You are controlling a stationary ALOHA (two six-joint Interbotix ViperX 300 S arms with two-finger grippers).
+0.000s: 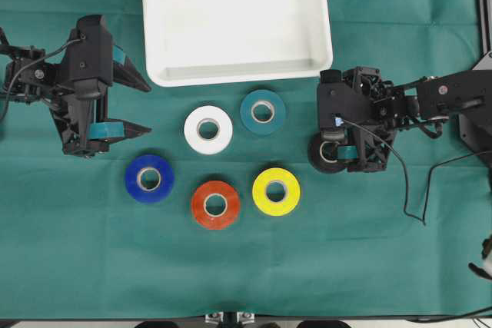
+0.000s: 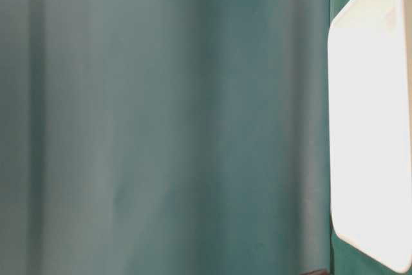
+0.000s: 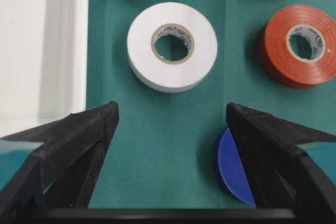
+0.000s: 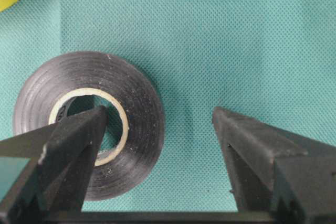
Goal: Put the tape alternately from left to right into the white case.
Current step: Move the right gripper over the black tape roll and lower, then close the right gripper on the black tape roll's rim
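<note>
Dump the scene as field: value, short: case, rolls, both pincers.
white case: at the top middle of the overhead view, no roll inside
rolls on cloth: white roll, teal roll, blue roll, red roll, yellow roll, black roll
left pincer: open, holds nothing, left of the white roll
right pincer: open over the black roll, one finger over its core, not closed on it
</note>
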